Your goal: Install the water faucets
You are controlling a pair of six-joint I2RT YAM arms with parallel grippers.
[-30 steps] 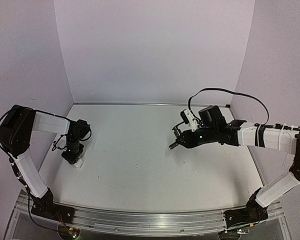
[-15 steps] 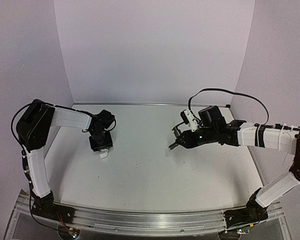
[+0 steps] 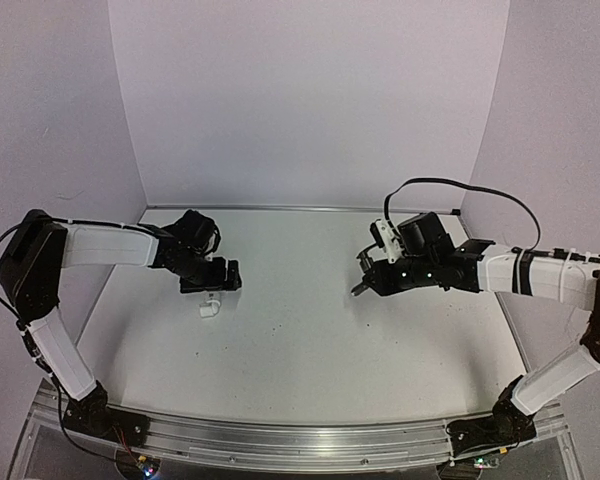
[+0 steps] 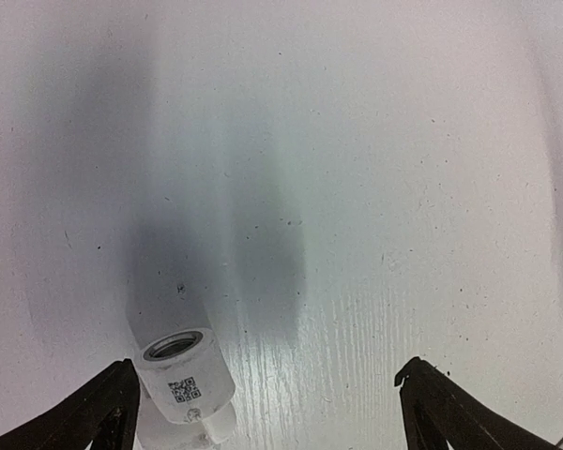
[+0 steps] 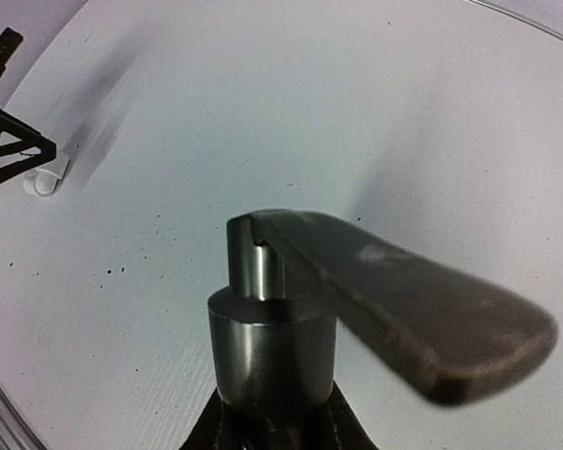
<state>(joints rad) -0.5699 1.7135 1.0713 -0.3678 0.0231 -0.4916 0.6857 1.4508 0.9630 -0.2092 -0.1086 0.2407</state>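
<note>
Well, on the left side of the top view, the left gripper point(image 3: 211, 283) hangs wide open over the tabletop point(image 3: 300, 350). The white fitting point(image 4: 183, 380) sits loose on the tabletop just under it, beside one finger. It has a tiny square code on it, but no words I can read. Over on the right side, the right gripper point(image 3: 363, 287) is squeezed tight around the black faucet piece point(image 5: 272, 314), up off the tabletop. I think the job is not done yet. The two parts are well apart and must be joined.
</note>
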